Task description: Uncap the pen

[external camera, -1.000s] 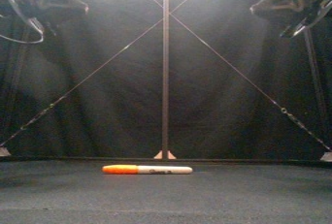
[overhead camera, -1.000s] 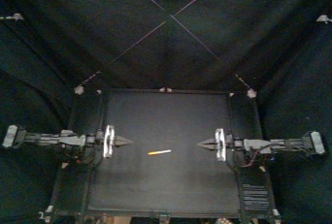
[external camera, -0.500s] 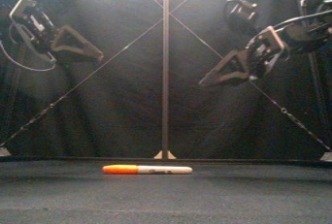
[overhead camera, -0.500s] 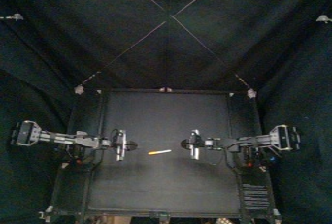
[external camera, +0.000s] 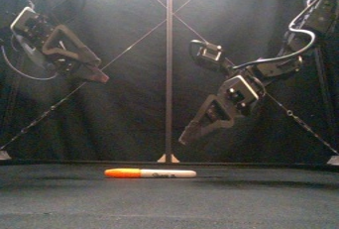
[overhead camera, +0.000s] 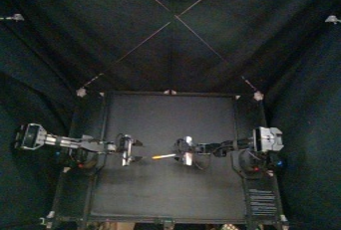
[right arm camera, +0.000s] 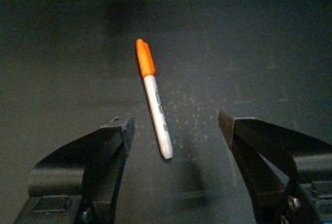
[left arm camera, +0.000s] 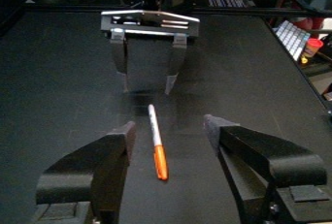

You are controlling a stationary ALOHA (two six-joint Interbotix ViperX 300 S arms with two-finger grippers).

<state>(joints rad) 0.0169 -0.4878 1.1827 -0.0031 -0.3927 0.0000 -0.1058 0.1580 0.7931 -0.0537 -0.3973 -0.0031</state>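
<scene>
A slim marker pen (overhead camera: 163, 158) with a white barrel and an orange cap lay flat on the black desk (overhead camera: 160, 199), a little in front of its middle, with no jaw touching it. In the front view the pen (external camera: 150, 173) rested lengthwise across the picture, its orange cap toward the left arm's side and the white barrel, which carried some dark print too small to read, toward the right arm's side. The left end effector (overhead camera: 130, 149) reached in from the left and hung above the desk, well up from the surface in the front view, just off the capped end. Its jaws stood open, and in the left wrist view the pen (left arm camera: 154, 143) lay on the desk in the gap between them, orange end nearest that camera. The right end effector (external camera: 185, 139) slanted down from the right, its tips lower than the left one's but clear of the desk, above the barrel end. Its jaws were also spread apart, and in the right wrist view the pen (right arm camera: 151, 97) lay between and beyond them with the cap at the far end.
</scene>
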